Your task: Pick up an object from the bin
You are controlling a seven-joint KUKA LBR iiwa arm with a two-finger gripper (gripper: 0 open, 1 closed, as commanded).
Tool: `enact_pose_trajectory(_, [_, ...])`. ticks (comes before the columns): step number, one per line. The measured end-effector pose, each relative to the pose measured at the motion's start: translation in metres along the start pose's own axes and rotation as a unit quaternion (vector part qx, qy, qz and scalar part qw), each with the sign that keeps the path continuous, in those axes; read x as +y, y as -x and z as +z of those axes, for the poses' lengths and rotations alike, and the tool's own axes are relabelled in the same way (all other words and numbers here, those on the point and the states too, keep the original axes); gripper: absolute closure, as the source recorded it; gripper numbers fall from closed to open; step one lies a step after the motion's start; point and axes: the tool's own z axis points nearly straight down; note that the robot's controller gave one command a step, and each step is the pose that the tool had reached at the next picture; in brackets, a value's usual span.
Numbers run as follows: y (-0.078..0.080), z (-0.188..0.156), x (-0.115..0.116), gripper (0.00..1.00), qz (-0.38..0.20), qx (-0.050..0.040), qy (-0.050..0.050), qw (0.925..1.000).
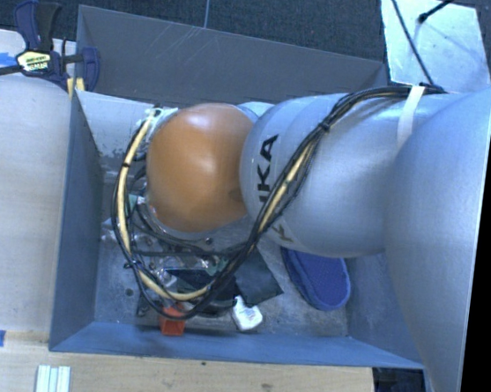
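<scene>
My gripper (164, 262) is low in the front left part of the bin, its metal body showing just under the wrist. A flat black thing (257, 281) lies right beside it on its right. Near the front wall are a small white block (247, 315) and a small red piece (173, 326), both close below the gripper. A blue oval thing (319, 280) lies further right, partly hidden by the arm.
The arm with its orange dome and looped cables comes in from the right and hides the middle and back of the bin. The bin's left and front walls are close to the gripper.
</scene>
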Motion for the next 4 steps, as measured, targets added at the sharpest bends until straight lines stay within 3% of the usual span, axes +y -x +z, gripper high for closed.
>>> enact_pose_trajectory(1, [-0.071,0.049,-0.057,0.0,-0.07,-0.0004,-0.001,0.9976])
enact_pose_trajectory(2, [-0.057,0.086,-0.086,0.0,-0.208,0.0042,0.003,0.9781])
enact_pose_trajectory(3, [-0.056,0.084,-0.086,1.0,-0.208,0.0015,0.002,0.9782])
enact_pose_trajectory(4, [-0.077,-0.025,-0.075,1.0,-0.22,-0.0004,0.0,0.9755])
